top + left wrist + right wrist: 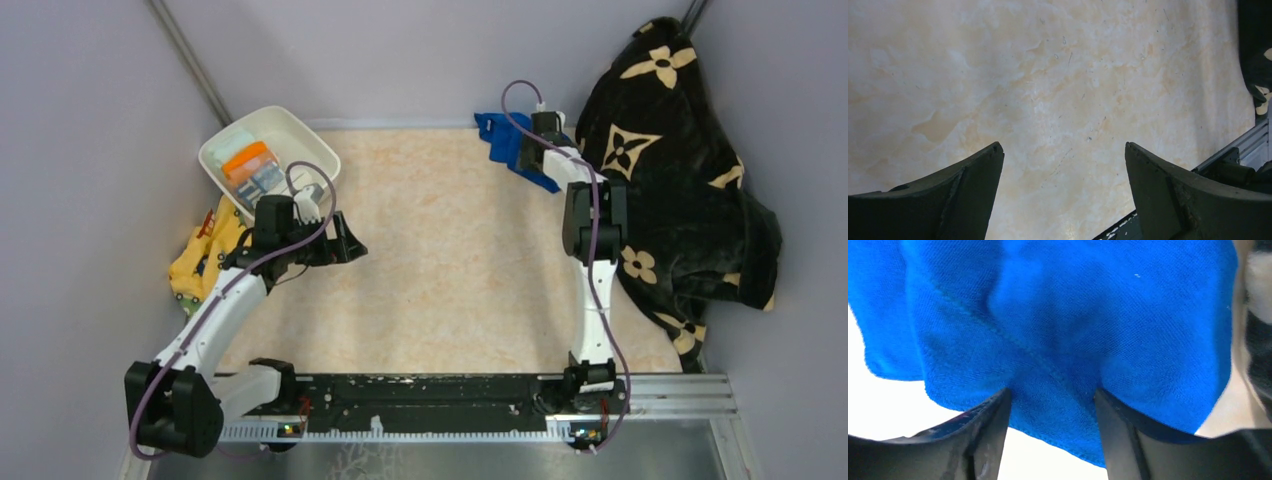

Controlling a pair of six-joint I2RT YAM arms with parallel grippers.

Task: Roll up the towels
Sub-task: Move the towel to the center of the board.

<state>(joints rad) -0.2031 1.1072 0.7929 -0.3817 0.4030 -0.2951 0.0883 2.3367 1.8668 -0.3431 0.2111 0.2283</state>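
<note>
Right end effector [1053,395] closing on bunched fold of blue towel [1058,315], just beside black blanket [690,200]. Guessing it's to drag towel onto open counter [1048,75] for rolling. Left end effector [1063,147] fingers apart, empty, well away from blanket, probably waiting.

I can't read any words or numbers here. The printed towel [252,165] in the white tub [290,125] has orange and blue marks, but they are too small for me to read. The yellow cloth [200,262] has print that is too small too. The black blanket [690,190] shows only cream flower shapes.
</note>
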